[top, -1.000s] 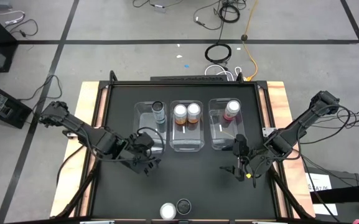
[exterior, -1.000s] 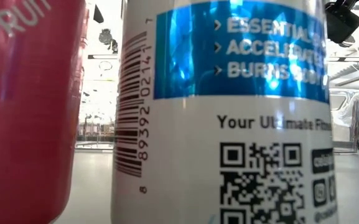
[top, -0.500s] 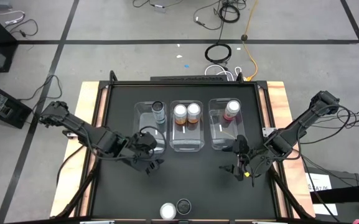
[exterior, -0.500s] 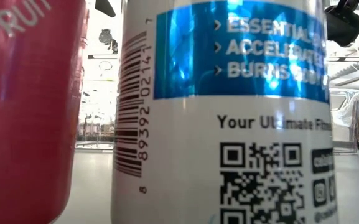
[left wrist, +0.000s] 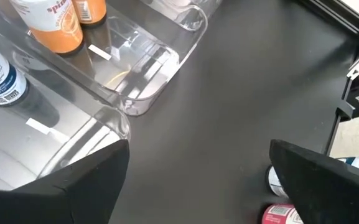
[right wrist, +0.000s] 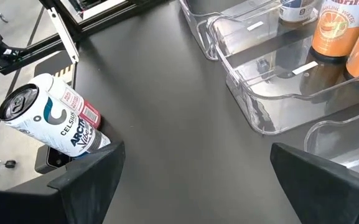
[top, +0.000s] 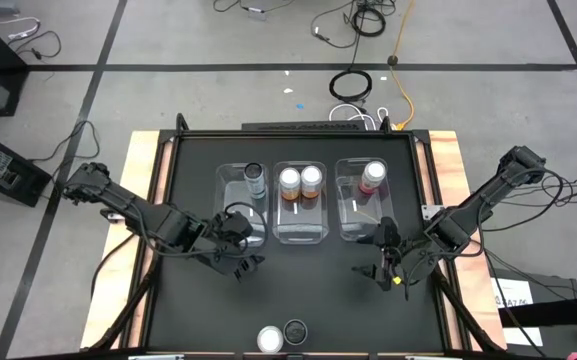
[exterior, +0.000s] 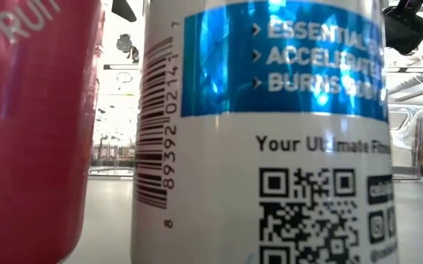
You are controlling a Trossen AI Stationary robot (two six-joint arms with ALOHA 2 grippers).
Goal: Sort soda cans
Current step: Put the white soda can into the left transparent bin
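My left hand (top: pixel 240 262) and right hand (top: pixel 386 268) hover wide, empty, because two cans (top: pixel 282 337) remain unsorted on the counter (top: pixel 318 290).

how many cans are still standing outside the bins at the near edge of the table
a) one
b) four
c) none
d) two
d) The high view shows two cans outside the bins at the near edge: a pink can and a dark-topped white can side by side, while the other four sit in the three clear bins.
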